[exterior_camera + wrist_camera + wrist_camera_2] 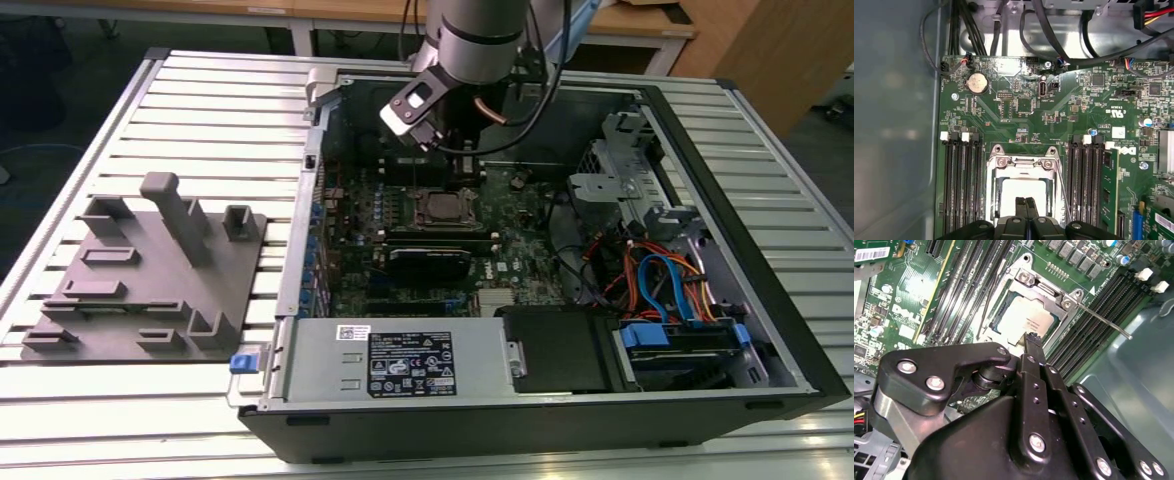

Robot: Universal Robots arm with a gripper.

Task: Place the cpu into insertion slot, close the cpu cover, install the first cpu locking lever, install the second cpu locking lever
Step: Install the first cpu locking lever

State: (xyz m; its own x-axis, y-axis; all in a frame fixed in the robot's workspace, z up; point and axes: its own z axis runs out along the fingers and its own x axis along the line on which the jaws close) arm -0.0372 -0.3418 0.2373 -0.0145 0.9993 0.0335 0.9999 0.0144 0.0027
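The cpu [1021, 320] sits in its socket on the motherboard [1019, 107], with the cpu cover [1040, 286] lying flat around it. The fingers [1034, 347] are clenched together on nothing, tips at the chip's edge. A locking lever [1104, 320] angles out over the memory slots.

The table [174, 100] is made of long silver metal slats that run from the exterior view's left to its right. Two things lie directly on it. A flat grey plate [140, 265] with several upright grey blocks sits near the table edge at the exterior view's left. Just beside it, toward the exterior view's right, a black computer case [534, 428] lies on its side with the open side up. It covers most of the table.
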